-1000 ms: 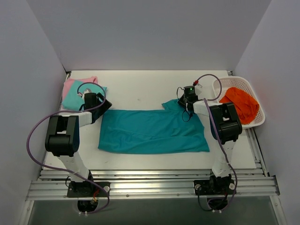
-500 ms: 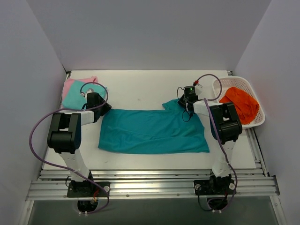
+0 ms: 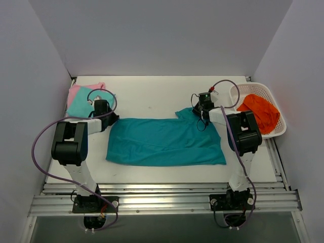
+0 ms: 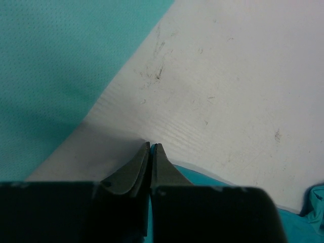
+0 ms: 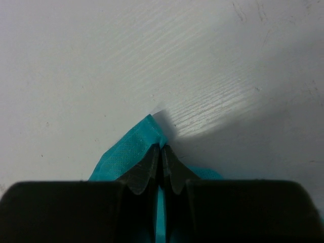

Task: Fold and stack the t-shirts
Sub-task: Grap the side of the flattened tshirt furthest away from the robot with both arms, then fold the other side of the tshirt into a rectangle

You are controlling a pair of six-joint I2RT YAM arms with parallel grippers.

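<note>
Your left arm has drawn its elbow in over the last second and its wrist has edged a touch toward 2 o'clock. The right arm hasn't budged. The deep teal t-shirt (image 3: pixel 164 142) lies as it did, spread flat across the middle of the table (image 3: pixel 152 96), long side running 9 to 3.

Look at your left gripper (image 4: pixel 151 147): fingers pressed together, a thin line of teal between the tips and more of that cloth under them, so it's pinching the shirt's corner at 10 o'clock. In the left wrist view the paler cloth fills the 10 o'clock part of the picture.

Now your right gripper (image 5: pixel 162 148): jaws closed tight on a pointed fold of the same shirt, at its 1 o'clock corner, where the sleeve pokes out. Bare table lies beyond the tips.

Over at 10 o'clock on the table, the aqua-mint t-shirt (image 3: pixel 81 106) sits folded on top of the pink t-shirt (image 3: pixel 76 92), whose edge shows along the far side. That stack is just beside your left wrist.

Out at 2 o'clock, the white basket (image 3: pixel 276 132) holds an orange cloth (image 3: pixel 260 112), near your right arm's forearm.
</note>
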